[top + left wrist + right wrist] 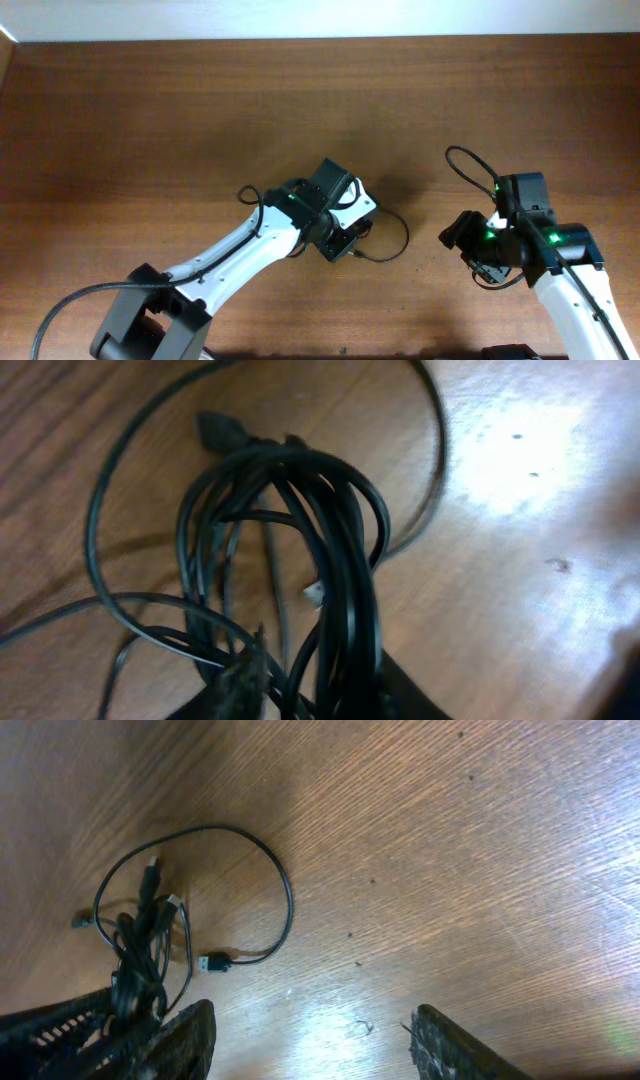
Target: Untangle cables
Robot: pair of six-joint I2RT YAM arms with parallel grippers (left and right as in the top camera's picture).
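The left gripper [343,243] is sitting low over the middle of the wooden table [150,110] and is clamping the cables [345,550]; through its own wrist camera the black cords are running as one thick bunch down into the gap between its fingers at the bottom edge, though those fingers are mostly cropped off there. Above the grip the bunch is folding over in a tight bend; thinner strands are fanning out to its left across the wood, and one long strand is sweeping round the top and right side in a wide arc. A small dark plug [215,430] is poking out just beside the top of the bend, and a pale tip [315,593] is peeking between the strands. From overhead, a single thin loop is curving out on the table to the right of the left gripper, lying flat.

The right gripper [455,237] is hanging off to the right, apart from the bundle; its fingers [190,1035] are standing wide apart with only bare wood between them, so it is gripping nothing. In its wrist view the tangle is lying at the lower left; a round loop is trailing from it and ending in a dark USB plug [214,962], while a light-tipped plug [152,865] is pointing up from the heap.
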